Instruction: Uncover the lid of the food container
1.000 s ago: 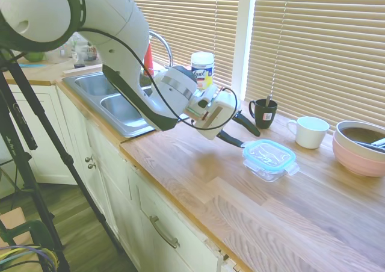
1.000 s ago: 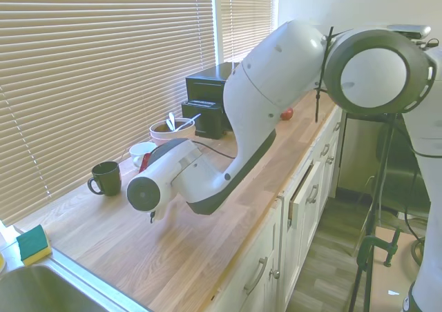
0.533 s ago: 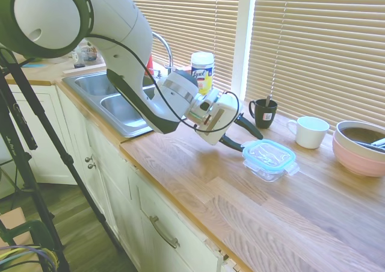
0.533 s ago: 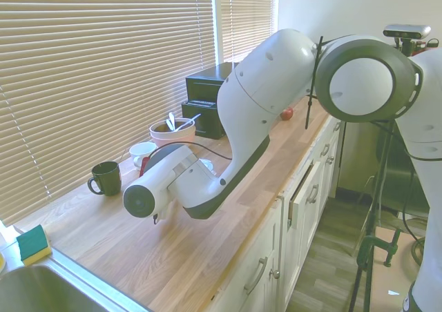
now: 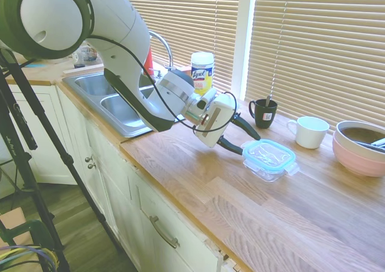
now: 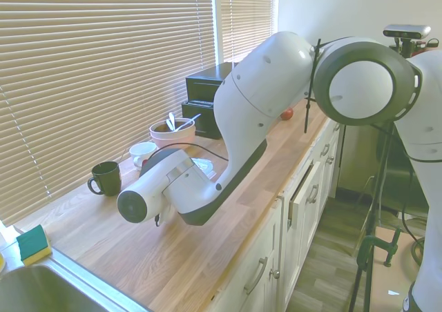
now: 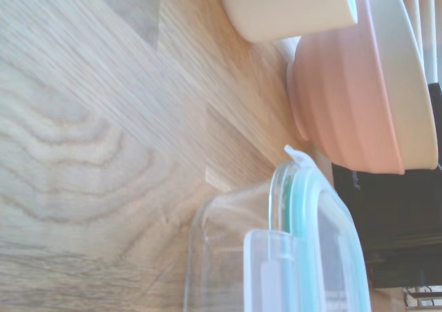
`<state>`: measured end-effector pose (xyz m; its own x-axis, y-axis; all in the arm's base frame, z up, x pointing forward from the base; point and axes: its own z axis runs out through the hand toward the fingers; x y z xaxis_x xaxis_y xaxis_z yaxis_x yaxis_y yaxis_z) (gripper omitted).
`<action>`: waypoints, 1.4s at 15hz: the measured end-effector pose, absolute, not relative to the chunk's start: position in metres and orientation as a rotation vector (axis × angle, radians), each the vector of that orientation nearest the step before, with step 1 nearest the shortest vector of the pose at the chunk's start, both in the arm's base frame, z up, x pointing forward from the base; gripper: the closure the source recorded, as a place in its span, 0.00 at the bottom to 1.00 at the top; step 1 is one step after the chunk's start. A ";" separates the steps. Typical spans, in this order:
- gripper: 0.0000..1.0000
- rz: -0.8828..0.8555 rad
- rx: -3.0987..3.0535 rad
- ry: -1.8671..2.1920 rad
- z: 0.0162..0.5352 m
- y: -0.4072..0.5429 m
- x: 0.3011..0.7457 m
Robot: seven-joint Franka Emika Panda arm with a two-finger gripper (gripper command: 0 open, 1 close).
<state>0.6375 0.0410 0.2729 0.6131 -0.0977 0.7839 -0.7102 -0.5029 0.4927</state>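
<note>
My gripper open, fingers flanking the lid edge at its 9 o'clock. Lid sits unsnapped on food container, mid-counter. Thin, flexy plastic; I'd pry at a tab.

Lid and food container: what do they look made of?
The lid looks like clear plastic with a teal rim and a frosted snap tab. The food container under it looks like thick clear glass, though clear plastic can't be ruled out.

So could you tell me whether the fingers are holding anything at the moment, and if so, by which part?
Nothing is held. The gripper is open beside the food container, its fingers apart; the lid is on.
</note>
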 end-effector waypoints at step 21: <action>1.00 0.871 1.924 -0.647 0.282 0.048 0.640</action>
